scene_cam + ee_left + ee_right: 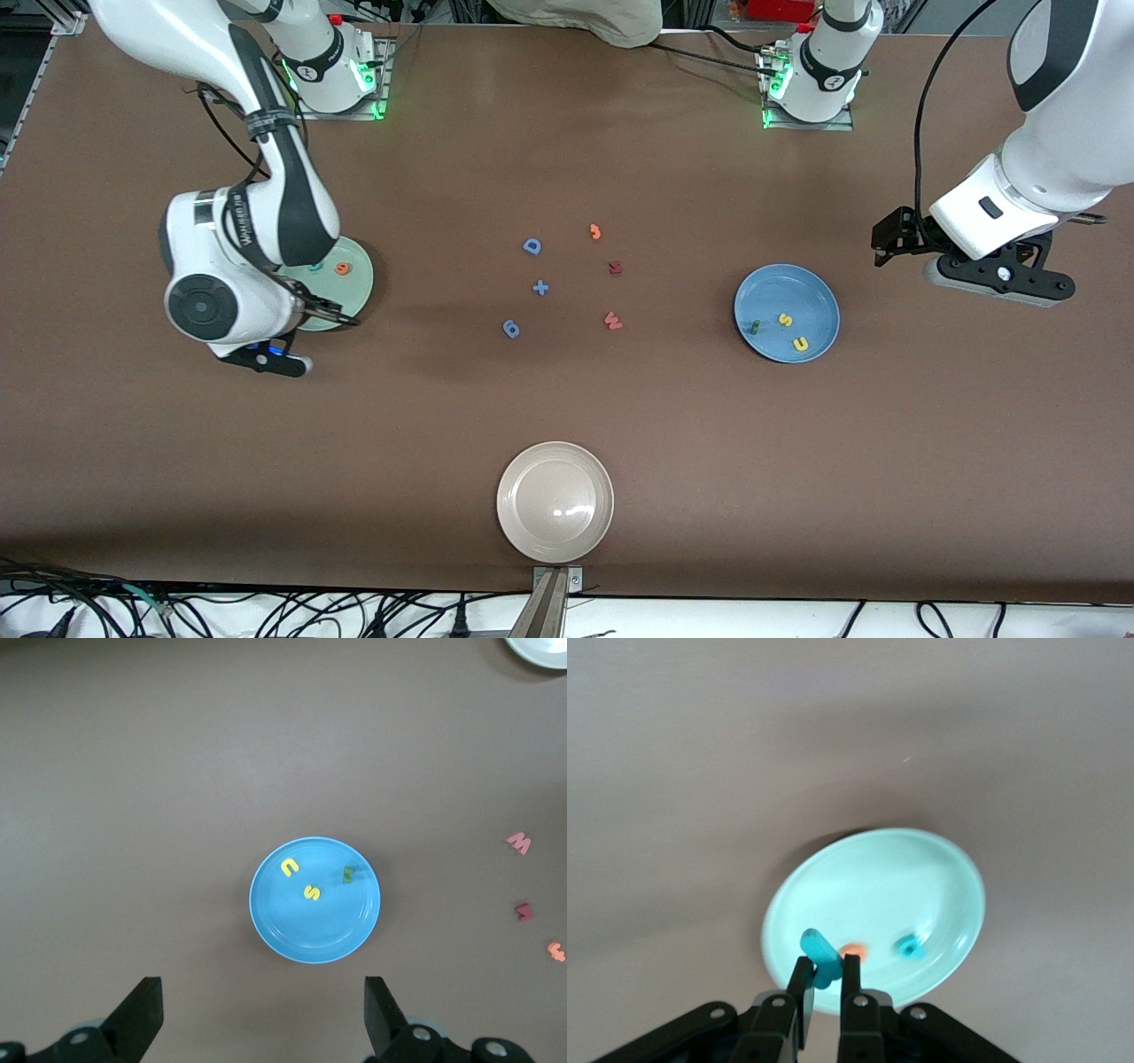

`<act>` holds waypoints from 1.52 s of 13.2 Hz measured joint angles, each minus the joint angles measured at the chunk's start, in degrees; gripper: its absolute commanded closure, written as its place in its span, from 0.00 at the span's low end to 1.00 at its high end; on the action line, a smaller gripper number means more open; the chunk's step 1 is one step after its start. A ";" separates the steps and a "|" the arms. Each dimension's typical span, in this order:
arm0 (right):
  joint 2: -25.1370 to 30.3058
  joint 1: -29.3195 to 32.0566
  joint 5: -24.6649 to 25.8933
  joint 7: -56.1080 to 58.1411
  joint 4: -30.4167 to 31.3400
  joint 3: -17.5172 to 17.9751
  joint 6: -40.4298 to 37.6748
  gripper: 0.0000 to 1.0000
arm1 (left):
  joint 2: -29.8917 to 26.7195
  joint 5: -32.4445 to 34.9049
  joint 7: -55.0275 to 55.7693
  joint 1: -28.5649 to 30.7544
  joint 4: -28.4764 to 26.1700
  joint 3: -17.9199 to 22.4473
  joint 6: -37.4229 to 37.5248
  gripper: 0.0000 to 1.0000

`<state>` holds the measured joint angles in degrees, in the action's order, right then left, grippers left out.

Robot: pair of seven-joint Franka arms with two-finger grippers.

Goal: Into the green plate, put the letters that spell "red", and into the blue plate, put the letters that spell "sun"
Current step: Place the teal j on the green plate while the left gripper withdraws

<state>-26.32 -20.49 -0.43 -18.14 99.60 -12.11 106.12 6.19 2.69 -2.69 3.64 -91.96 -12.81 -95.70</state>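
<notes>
Starting at the right arm's end of the surface point(177, 461), we see the right pincer point(825, 970) hanging over the green plate point(359, 282), its fingers pinched tight on a teal letter point(819, 954) that sticks up between them; we cannot tell whether it is the "r" or the "d". In the plate lie the orange "e" point(342, 268) and, in the right wrist view, another teal letter point(911, 946) just beside it. Moving toward the middle of the surface, we find the loose letters well apart from both plates: a blue "D" point(532, 246), a blue plus sign point(540, 287), a blue "g" point(511, 329), an orange "j" point(595, 232), a dark red letter point(615, 268) and a red "w" point(613, 321). Nearer to the front camera sits a beige plate point(523, 523). Toward the left arm's end we see the blue plate point(815, 297), holding the yellow "s" point(785, 320), the yellow "u" point(800, 344) and the green "n" point(755, 327). Our left pincer point(262, 1014) waits up in the air beside that plate with its fingers spread wide and nothing between them.
</notes>
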 measured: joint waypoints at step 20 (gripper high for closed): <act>2.27 0.27 -6.54 8.98 15.35 -2.55 15.42 0.01 | -10.81 -3.29 -1.59 3.12 -3.50 -0.37 9.34 0.00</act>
<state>-24.05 -20.22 -6.98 -9.16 114.95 -14.66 121.54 -4.61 -0.60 -4.28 6.76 -95.46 -13.17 -86.36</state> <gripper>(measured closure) 0.115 0.000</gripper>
